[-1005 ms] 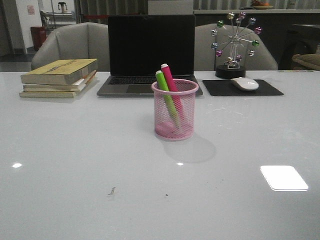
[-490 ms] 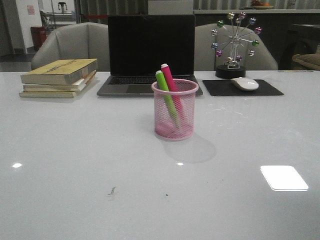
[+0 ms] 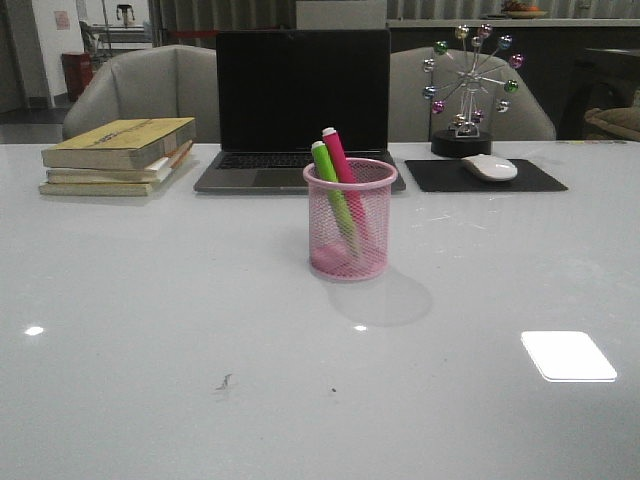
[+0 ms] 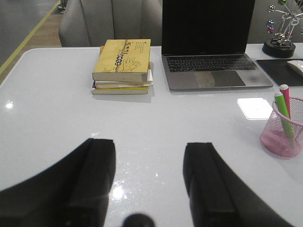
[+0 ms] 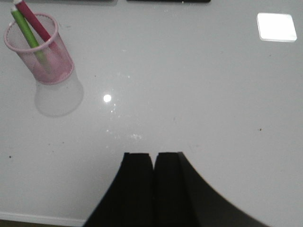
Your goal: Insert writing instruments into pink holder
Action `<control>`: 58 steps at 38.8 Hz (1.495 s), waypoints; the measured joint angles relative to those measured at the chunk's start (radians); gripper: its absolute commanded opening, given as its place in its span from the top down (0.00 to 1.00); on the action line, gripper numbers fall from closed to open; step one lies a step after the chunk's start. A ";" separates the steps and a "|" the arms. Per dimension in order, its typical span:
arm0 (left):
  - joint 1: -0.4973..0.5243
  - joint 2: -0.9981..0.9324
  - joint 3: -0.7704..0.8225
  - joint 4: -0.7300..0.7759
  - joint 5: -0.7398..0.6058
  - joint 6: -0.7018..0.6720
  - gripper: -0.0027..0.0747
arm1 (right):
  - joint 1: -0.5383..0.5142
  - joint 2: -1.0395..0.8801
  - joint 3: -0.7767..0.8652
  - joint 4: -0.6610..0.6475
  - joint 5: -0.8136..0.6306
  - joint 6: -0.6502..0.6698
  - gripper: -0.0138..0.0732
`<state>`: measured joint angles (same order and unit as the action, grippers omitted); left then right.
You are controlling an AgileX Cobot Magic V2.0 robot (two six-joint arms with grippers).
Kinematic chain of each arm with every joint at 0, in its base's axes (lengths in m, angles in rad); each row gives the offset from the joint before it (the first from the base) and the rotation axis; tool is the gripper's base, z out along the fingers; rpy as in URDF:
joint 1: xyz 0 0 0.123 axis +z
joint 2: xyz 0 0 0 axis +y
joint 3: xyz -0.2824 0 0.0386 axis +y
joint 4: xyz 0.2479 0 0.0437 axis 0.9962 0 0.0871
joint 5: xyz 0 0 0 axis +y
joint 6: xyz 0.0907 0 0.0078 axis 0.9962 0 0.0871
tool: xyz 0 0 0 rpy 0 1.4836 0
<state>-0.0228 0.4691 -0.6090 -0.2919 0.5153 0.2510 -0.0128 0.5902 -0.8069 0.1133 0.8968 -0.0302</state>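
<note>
Nothing was seen to change across the last second: the pink holder (image 3: 350, 220) stood where it had been, near the middle of the tabletop (image 3: 150, 300), in front of the laptop (image 3: 300, 105). The green marker (image 3: 330, 190) and the pink marker (image 3: 342, 170) leaned side by side inside it, caps above the rim. The left tool (image 4: 149, 177) was held open and empty over bare tabletop, well apart from the holder; the right tool (image 5: 154, 163) was closed on nothing. The task was judged complete, the right arm being drawn clear
</note>
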 measured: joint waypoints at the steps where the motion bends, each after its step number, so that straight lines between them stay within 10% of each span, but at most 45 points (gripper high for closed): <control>1: 0.000 0.000 0.000 0.000 0.000 0.000 0.44 | 0.000 -0.017 0.000 0.000 -0.006 0.000 0.81; 27: 0.000 0.000 0.000 0.000 0.000 0.000 0.44 | 0.000 -0.426 0.012 0.030 -0.052 0.000 0.81; 58: 0.000 0.000 0.000 -0.001 0.000 0.000 0.44 | 0.000 -0.606 0.693 0.061 -0.834 0.000 0.81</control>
<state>-0.0228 0.4691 -0.6090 -0.2933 0.5153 0.2510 -0.0128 -0.0155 -0.1138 0.1744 0.0629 -0.0302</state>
